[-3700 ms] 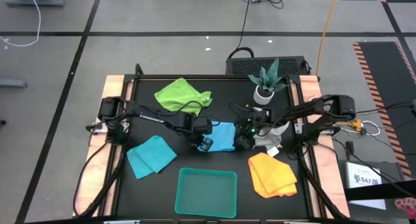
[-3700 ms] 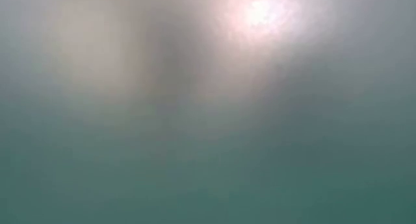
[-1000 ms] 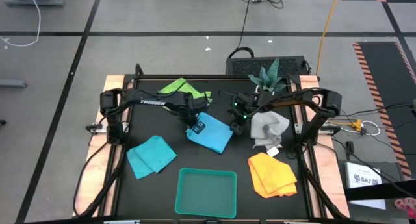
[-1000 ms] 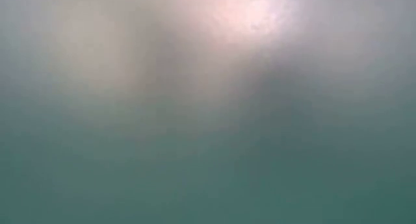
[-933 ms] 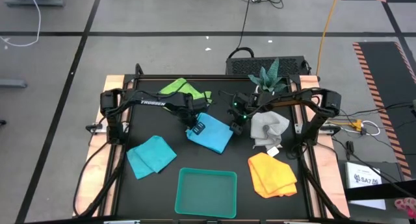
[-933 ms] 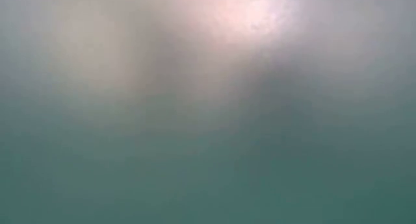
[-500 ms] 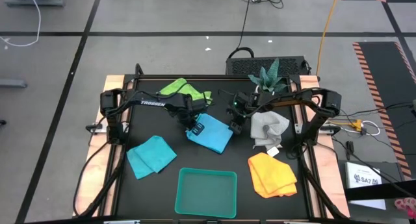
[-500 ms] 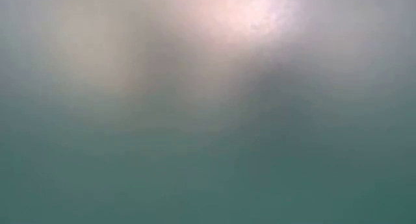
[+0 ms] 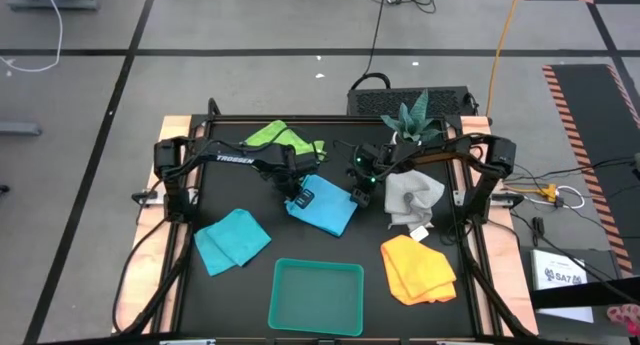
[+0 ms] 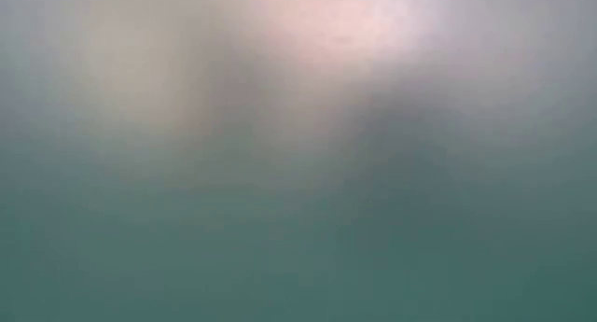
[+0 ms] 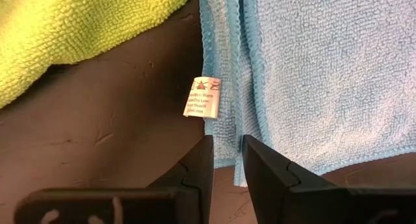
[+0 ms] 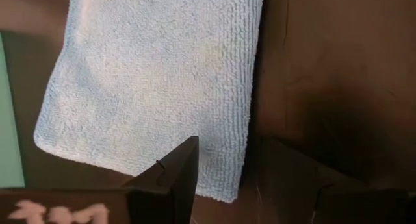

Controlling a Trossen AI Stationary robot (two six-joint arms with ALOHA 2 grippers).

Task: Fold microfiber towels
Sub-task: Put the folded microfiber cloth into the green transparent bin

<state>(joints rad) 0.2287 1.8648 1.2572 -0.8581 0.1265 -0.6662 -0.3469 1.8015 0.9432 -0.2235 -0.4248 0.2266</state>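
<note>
Blue towel [image 9: 324, 206] now folded, shifted.

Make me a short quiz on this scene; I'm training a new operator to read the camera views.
1. True or false: a towel lies in the teal tray.
2. The right gripper, at the middle blue towel, has its jaws: A) open B) shut on a towel C) out of view.
3. The left gripper is at the same towel. What colour is the towel just beyond it, away from the tray?

Key: 1 false; 2 A; 3 lime green towel.
</note>
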